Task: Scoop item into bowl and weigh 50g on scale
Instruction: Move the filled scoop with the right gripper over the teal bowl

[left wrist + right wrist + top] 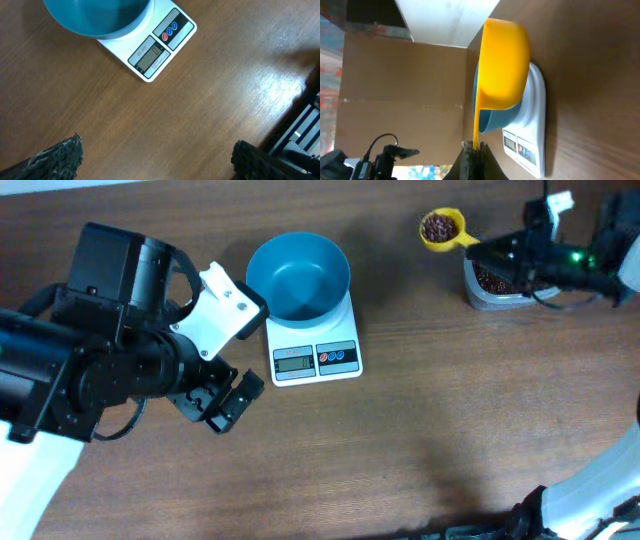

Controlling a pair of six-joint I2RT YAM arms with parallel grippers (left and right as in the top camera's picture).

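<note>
Left gripper point(157, 164) nearest the lens, jaws spread wide over the bare table point(215, 95); right gripper point(488, 252) clenched on a yellow scoop point(441, 228).

From overhead the scoop carries dark red-brown beans point(438, 226), beside a clear tub point(495, 288) holding more. All of this is well apart from the teal bowl point(298, 275), which sits on the white scale point(315, 360). The right wrist view sees only the scoop's yellow underside, with the bowl and scale beyond. The left wrist view shows the scale's display, though its digits look too small to read.
</note>
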